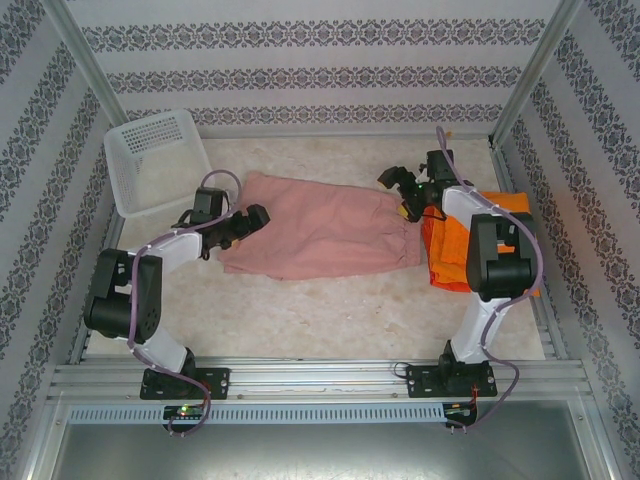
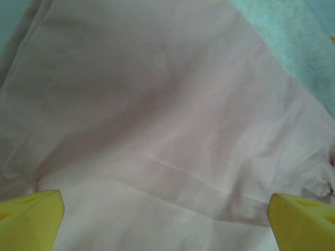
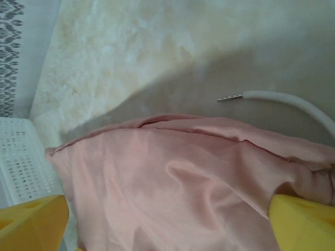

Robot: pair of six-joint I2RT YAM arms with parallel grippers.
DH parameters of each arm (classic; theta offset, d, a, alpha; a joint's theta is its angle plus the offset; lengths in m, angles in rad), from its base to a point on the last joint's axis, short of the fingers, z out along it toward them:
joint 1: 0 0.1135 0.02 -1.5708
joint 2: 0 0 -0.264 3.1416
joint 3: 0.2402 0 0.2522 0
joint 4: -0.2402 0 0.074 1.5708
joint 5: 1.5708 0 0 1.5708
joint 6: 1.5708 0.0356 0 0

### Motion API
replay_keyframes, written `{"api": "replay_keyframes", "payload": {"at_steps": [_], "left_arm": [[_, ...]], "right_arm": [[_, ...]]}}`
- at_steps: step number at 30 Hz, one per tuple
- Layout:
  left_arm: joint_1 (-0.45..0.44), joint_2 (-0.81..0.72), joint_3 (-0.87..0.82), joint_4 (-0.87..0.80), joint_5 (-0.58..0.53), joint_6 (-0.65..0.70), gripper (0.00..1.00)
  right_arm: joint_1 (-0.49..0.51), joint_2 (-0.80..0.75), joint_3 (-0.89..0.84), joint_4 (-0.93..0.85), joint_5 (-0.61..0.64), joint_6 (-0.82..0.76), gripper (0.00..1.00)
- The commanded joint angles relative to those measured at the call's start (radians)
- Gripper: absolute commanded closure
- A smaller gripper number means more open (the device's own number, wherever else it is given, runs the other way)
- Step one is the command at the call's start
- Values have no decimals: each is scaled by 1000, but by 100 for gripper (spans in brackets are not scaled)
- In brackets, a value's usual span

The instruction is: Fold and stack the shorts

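Cream, marble-patterned stone makes up the worktop, which is closed in on three sides by white walls papered with grey floral bands and framed by metal posts. One white plastic mesh basket leans at the far left corner.

Just right of it, the left tool sits at the left edge of the dusty pink cloth shorts. In the left wrist view its yellow fingertips stand wide apart over smooth pink fabric, gripping nothing.

One pink pair lies spread flat across the middle of the worktop, lightly creased, with its gathered waistband towards the right. Its white drawstring trails onto the bare stone.

The right tool hangs over the waistband end, fully spread and empty.

Under the right arm lies one pair of red-orange cloth shorts, crumpled and touching the pink pair. The red-orange pair reaches towards the far right wall.
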Motion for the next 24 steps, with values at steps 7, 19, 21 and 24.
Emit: {"api": "replay_keyframes", "payload": {"at_steps": [7,19,21,24], "left_arm": [[76,-6,-176,51,-74,5,0],[251,-160,-264,8,-62,-7,0],[251,-179,-246,-2,-39,-1,0],[251,-203,-233,-12,-37,9,0]], "right_arm": [[16,101,40,11,1,10,2],[160,77,-26,66,-5,91,2],[161,60,-17,77,-21,102,2],[162,-14,-11,72,-23,101,2]]}}
